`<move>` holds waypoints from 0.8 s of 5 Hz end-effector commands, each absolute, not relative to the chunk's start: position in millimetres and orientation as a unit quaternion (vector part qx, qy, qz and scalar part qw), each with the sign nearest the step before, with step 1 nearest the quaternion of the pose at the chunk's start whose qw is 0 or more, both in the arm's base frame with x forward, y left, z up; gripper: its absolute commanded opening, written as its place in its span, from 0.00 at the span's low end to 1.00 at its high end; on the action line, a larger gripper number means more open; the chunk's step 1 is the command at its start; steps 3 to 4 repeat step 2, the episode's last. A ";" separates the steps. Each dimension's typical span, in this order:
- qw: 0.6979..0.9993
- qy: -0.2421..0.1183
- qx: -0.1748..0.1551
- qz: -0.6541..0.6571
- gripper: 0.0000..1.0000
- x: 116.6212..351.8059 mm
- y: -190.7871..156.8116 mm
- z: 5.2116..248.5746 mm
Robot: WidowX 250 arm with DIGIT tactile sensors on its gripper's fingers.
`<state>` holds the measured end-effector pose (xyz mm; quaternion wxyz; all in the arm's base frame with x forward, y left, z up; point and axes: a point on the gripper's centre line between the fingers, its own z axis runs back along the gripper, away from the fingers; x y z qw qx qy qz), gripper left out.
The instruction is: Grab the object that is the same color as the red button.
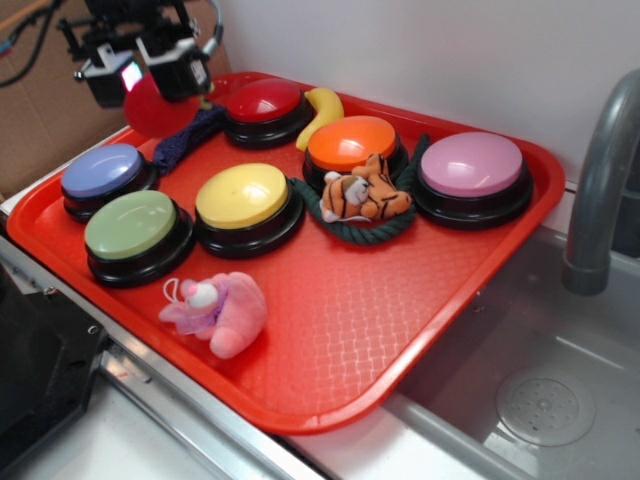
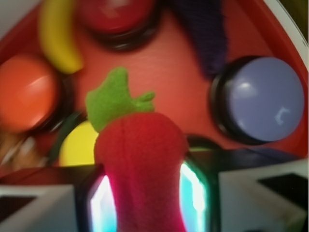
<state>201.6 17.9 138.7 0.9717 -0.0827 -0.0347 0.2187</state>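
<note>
One claw [image 2: 145, 193] clenched on red plush ball [image 2: 140, 159] | ball lifted above red tray [image 1: 330, 340], far-left corner | green tuft [image 2: 113, 99] on ball | green and yellow buttons just below, on tray

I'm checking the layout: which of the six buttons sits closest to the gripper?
The green and yellow buttons, nearest the gripper holding the red plush; the purple, red, orange and pink ones sit farther off.
</note>
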 end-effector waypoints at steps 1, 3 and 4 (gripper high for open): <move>0.989 -0.041 -0.115 0.085 0.00 166.3 -23.9 159.7; 0.987 -0.025 -0.101 0.120 0.00 168.6 -18.1 152.6; 0.987 -0.025 -0.101 0.120 0.00 168.6 -18.1 152.6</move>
